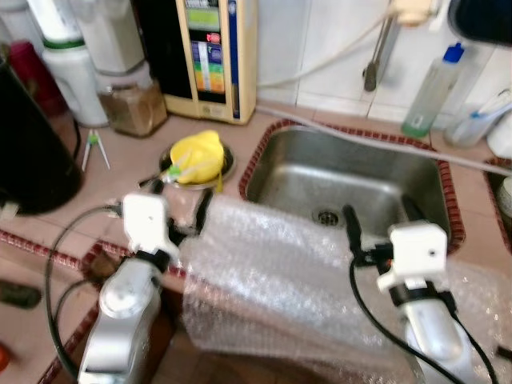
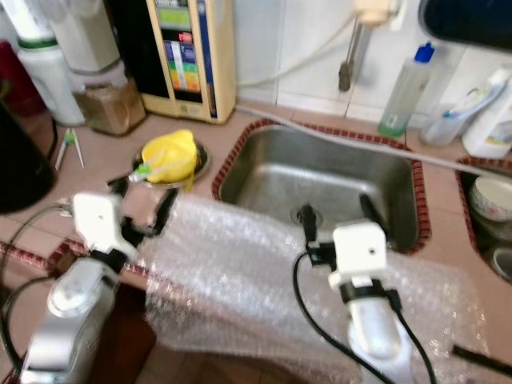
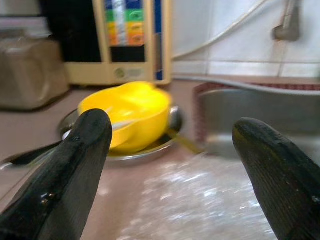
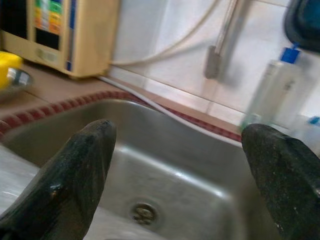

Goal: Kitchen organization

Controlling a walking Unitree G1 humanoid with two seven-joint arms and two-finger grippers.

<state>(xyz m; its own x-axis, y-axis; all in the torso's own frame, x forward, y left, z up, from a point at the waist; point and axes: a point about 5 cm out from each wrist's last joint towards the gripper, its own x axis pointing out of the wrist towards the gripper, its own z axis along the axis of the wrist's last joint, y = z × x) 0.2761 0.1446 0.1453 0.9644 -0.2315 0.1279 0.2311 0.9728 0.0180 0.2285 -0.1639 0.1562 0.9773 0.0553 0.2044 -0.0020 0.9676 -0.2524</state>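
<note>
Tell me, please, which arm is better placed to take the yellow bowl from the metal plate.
Left. The left gripper is open and points straight at the yellow bowl nearby, while the right gripper hangs over the sink, farther away.

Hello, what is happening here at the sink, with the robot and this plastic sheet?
The robot stands at a kitchen counter with a sheet of bubble wrap draped over the counter's front edge, by the steel sink. Both grippers are open and hold nothing. The left gripper hovers at the sheet's left end, pointing toward a yellow bowl on a metal plate. The right gripper hovers over the sheet, facing the sink.
</note>
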